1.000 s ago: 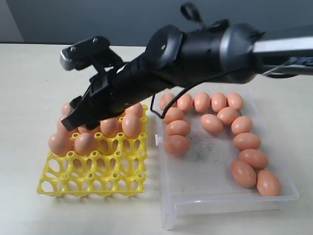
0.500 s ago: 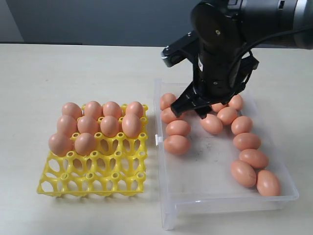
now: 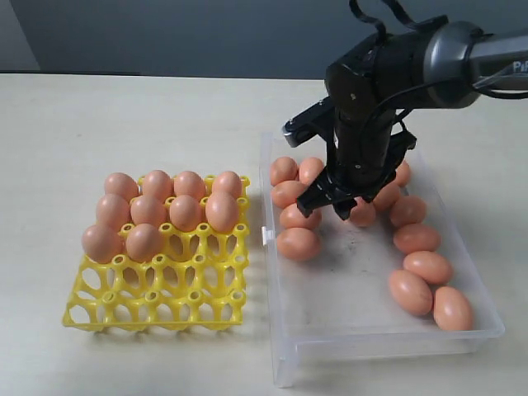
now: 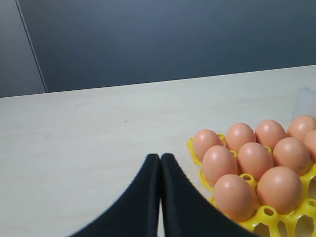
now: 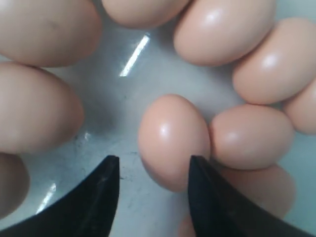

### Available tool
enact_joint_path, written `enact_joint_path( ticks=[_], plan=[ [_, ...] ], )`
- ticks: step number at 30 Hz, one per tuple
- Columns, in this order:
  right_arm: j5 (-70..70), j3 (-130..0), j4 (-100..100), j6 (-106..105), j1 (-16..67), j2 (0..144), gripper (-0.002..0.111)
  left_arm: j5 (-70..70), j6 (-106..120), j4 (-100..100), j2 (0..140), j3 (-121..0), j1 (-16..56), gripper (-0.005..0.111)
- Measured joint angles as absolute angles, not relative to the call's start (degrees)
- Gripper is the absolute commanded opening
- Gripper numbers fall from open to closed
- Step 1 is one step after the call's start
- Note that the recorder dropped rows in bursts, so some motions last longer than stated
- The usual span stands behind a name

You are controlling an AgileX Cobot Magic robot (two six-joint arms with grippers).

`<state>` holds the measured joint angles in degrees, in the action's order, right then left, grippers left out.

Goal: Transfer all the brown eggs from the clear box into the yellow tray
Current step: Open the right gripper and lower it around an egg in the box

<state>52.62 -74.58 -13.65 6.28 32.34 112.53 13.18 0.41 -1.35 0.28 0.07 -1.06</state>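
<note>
Finds the right hand (image 3: 327,208) low inside the clear box (image 3: 346,289), fingertips down among the brown eggs (image 3: 417,238) toward the box's far left part. Sees, through the right wrist view, jaws standing moderately apart, not clamped: a single egg (image 5: 173,140) between them, hard against one finger (image 5: 205,197), with bare box floor showing before the other finger (image 5: 98,197). Notes the change from a second ago: back then had the right arm stretched across the yellow tray (image 3: 154,294), hiding part of it; half a second ago held the hand higher, above the box's far row; now has it dropped to egg level. Counts ten eggs in the tray, filling the two far rows plus two cups of the third, same as before. Leaves the eggs along the box's right wall and near corner lying as earlier. Puts tray and box side by side on the pale worktop (image 3: 49,124), tray to the left. Shows the left hand (image 4: 159,165) pressed fully closed with nothing in it, above the worktop near the tray's corner.
</note>
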Motion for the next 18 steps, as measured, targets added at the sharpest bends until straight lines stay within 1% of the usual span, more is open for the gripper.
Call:
enact_joint_path(
  ticks=[11,14,16,18],
  plan=[
    [48.84,-74.7,-17.89,5.96,32.09,115.73,0.043,13.18,0.41,-1.35,0.28,0.07,-1.06,0.0],
    [48.29,-74.89,-18.49,5.96,32.09,116.27,0.034,13.18,0.41,-1.35,0.28,0.07,-1.06,0.0],
    [48.29,-75.04,-18.65,5.96,32.09,116.53,0.024,13.18,0.41,-1.35,0.28,0.07,-1.06,0.0],
    [48.29,-75.26,-18.77,5.96,32.09,116.75,0.017,13.18,0.41,-1.35,0.28,0.07,-1.06,0.0]
  ],
)
